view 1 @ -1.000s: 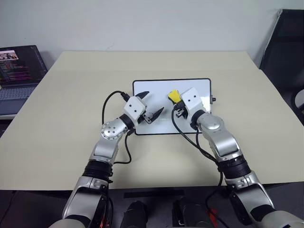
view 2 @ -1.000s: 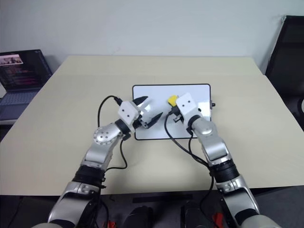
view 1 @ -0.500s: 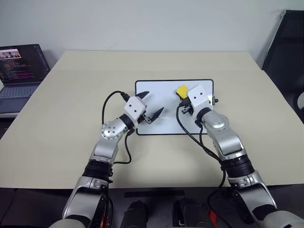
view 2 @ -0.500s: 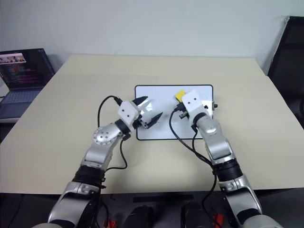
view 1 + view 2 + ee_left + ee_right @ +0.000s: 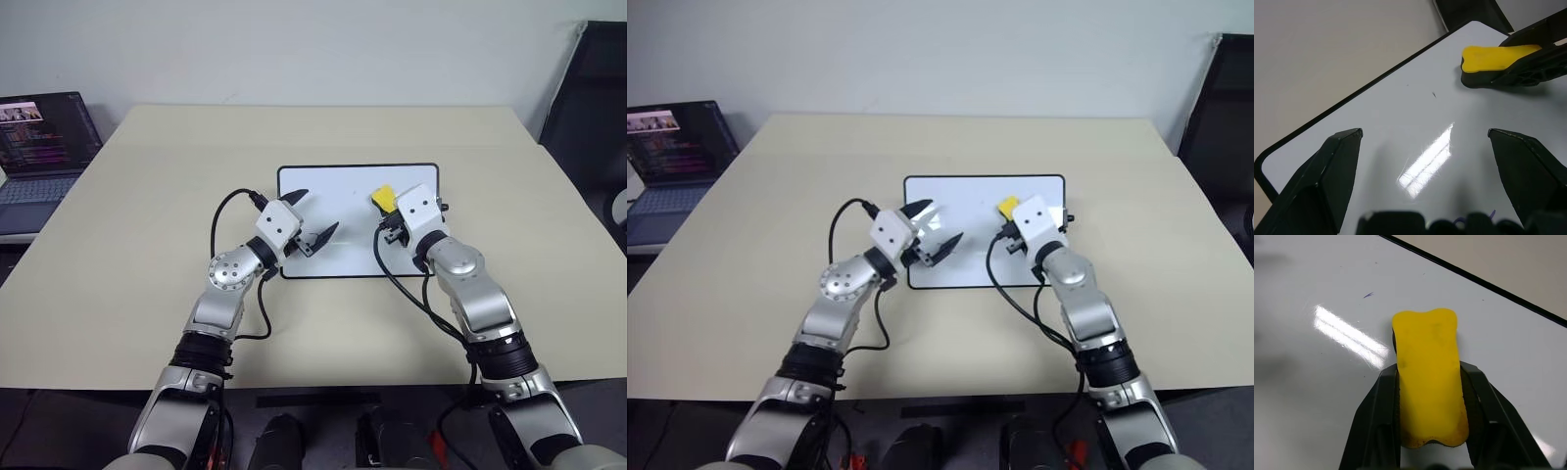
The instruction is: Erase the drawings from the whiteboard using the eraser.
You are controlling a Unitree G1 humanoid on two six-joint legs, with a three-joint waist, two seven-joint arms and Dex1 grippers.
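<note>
Two grippers over whiteboard [image 5: 343,186]: your right gripper [image 5: 1431,431] clamps eraser [image 5: 1429,374], faint mark [image 5: 1368,295] just ahead; left gripper [image 5: 312,217] spread wide, empty

Two silver-grey jointed arms, each ending in a white wrist block and a gripper (left gripper [image 5: 312,220]; right gripper [image 5: 388,217]) with black pointed fingers; black cables loop alongside.

Whiteboard [image 5: 333,196] mid-table [image 5: 147,245]; eraser [image 5: 383,198] on its right part; laptop [image 5: 39,157] far left
</note>
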